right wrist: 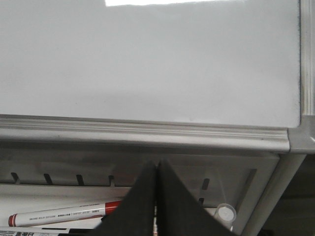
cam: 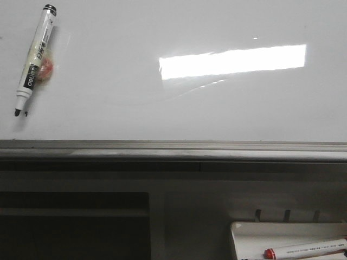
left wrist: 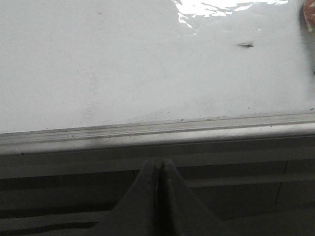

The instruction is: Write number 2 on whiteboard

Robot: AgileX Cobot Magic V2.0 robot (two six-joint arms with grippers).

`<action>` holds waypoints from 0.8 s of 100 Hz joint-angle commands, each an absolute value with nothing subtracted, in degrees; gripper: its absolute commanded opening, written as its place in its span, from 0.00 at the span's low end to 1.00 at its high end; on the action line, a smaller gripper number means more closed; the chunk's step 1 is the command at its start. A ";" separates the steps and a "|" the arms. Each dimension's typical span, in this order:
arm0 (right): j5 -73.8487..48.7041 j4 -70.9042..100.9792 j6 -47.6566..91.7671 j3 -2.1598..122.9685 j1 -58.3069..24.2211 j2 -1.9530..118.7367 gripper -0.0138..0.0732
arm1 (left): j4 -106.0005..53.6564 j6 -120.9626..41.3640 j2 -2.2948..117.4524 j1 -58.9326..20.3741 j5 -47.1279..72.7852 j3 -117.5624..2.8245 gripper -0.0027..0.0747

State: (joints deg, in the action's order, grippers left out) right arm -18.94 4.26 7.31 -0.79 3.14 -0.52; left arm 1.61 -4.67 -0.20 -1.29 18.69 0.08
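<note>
I read the whiteboard (cam: pixel 179 108) as unmarked: no number 2 on it in any view. It is a glossy white surface filling the upper part of the front view, with a bright rectangular reflection (cam: pixel 233 60) toward its right side.

A black-tipped marker (cam: pixel 36 57) lies against the board near its upper left corner, uncapped, tip pointing down toward the bottom rail, with a small reddish thing (cam: pixel 47 66) just beside its barrel. A small black dot sits by the tip.

Grey metal bottom rail (cam: pixel 173 149) runs the full width under the board. Below the rail, at the right, a small white tray (cam: pixel 244 230) holds a red-capped marker (cam: pixel 306 249) lying flat. In the right wrist view I also see a second, partly hidden marker at the tray's front edge and a small clear cap (right wrist: pixel 226 213) beside the gripper.

Left gripper (left wrist: pixel 158 172): clenched, jaws pressed together, nothing between them, below the rail.

Right gripper (right wrist: pixel 156 177): likewise clenched with nothing in it, below the rail, above the tray, near the board's lower right corner.

A short dark smudge (left wrist: pixel 244 45) shows on the board in the left wrist view.
</note>
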 commanded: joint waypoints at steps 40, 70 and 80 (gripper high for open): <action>-18.04 4.35 7.53 -2.21 3.63 -1.71 0.08 | 1.45 -4.41 -1.73 -1.13 14.56 0.69 0.01; -17.91 4.35 7.53 -2.21 3.63 -1.71 0.08 | 1.42 -4.41 -1.73 -1.13 14.09 0.69 0.01; -13.75 4.35 7.53 -2.21 3.63 -1.71 0.08 | 0.00 -4.41 -1.73 -1.13 10.53 0.69 0.01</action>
